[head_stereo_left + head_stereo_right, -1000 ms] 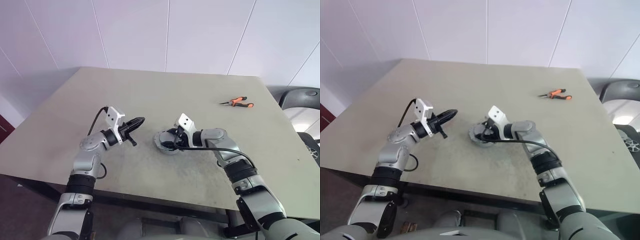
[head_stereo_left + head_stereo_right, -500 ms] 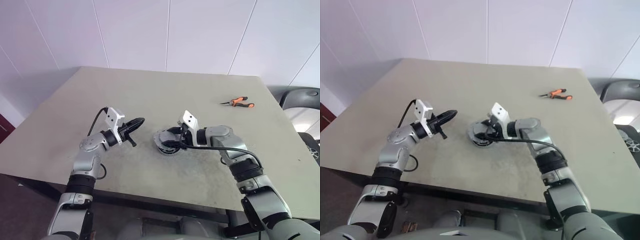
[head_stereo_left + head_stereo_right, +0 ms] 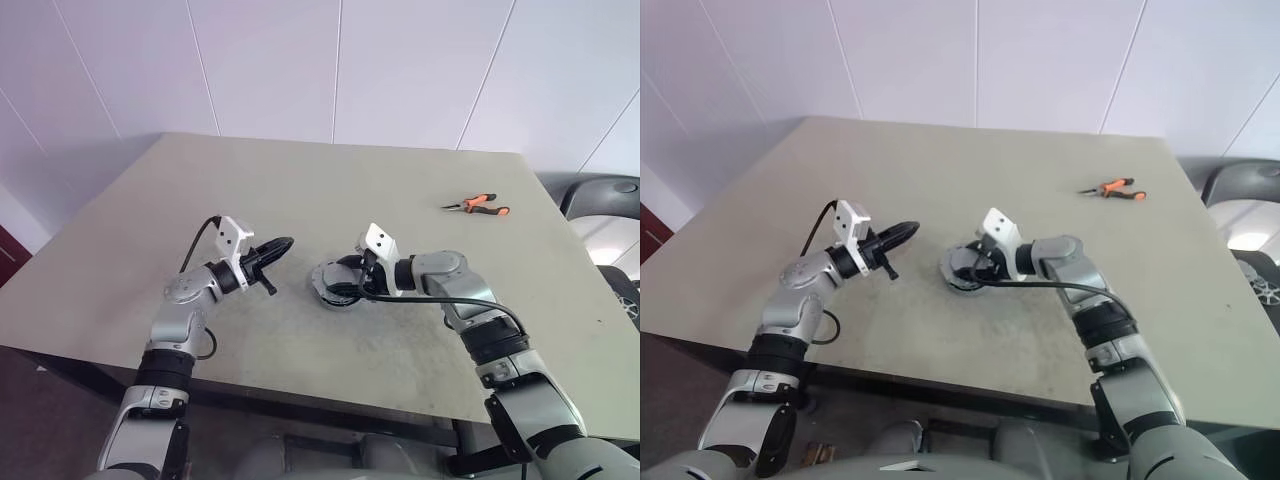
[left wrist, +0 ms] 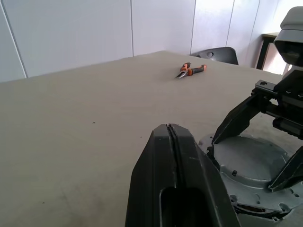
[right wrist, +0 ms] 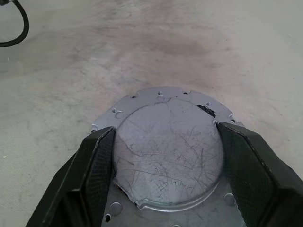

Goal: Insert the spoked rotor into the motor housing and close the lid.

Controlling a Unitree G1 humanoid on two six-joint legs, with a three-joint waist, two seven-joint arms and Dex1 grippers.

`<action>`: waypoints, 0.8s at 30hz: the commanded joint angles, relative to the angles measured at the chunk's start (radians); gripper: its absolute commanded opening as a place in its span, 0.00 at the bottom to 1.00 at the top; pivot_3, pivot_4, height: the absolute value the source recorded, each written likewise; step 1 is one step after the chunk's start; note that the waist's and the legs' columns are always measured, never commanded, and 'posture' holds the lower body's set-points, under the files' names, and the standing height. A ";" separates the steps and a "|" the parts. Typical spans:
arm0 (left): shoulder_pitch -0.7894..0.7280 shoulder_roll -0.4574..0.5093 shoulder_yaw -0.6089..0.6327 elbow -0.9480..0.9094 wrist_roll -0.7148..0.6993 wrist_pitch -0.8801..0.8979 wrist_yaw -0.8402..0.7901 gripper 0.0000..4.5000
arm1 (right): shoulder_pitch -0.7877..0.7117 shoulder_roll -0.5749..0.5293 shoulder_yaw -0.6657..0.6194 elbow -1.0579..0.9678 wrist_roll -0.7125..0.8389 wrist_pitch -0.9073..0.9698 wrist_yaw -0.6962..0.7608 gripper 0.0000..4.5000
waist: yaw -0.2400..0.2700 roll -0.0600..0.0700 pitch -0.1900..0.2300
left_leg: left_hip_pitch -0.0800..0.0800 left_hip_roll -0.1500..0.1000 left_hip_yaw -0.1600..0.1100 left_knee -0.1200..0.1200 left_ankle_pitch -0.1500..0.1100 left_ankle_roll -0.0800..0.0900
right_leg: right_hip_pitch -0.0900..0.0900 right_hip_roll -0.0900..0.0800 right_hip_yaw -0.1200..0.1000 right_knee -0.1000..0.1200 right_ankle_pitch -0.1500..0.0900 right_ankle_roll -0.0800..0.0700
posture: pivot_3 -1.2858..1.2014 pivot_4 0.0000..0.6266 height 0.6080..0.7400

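Two black fingers (image 5: 97, 165) of the right gripper (image 5: 168, 161), spread wide — one on each side of a round silver lid (image 5: 168, 146), pads against its raised, scratched dome. Beneath the dome, a flat flange with small holes around the edge, and a dark notch at the far rim. All above a grey, mottled table (image 5: 156, 52) — darker smudges beyond the lid. A loop of black cable (image 5: 16, 33) at one corner, well apart from the lid.

place: workshop or lab | signs: bare worktable (image 3: 300, 190), pliers (image 3: 476, 206), white panelled walls (image 3: 270, 65)
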 commanded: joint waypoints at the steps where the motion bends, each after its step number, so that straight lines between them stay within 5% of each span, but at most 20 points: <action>1: -0.020 0.002 0.005 -0.005 -0.004 -0.013 -0.003 0.00 | -0.014 -0.012 -0.014 -0.006 -0.004 -0.032 -0.006 0.67 | 0.000 0.000 0.000 | 0.000 0.000 0.000 0.000 0.000 0.000 | 0.000 0.000 0.000 0.000 0.000 0.000 | 0.52 0.00 1.00; 24: -0.041 0.001 0.001 0.075 0.002 -0.059 -0.026 0.00 | -0.003 -0.018 -0.014 0.019 -0.035 -0.075 -0.035 0.67 | 0.001 0.000 0.000 | -0.001 0.000 0.000 0.001 0.000 0.000 | -0.001 0.000 0.000 0.000 0.000 0.000 | 0.52 0.00 1.00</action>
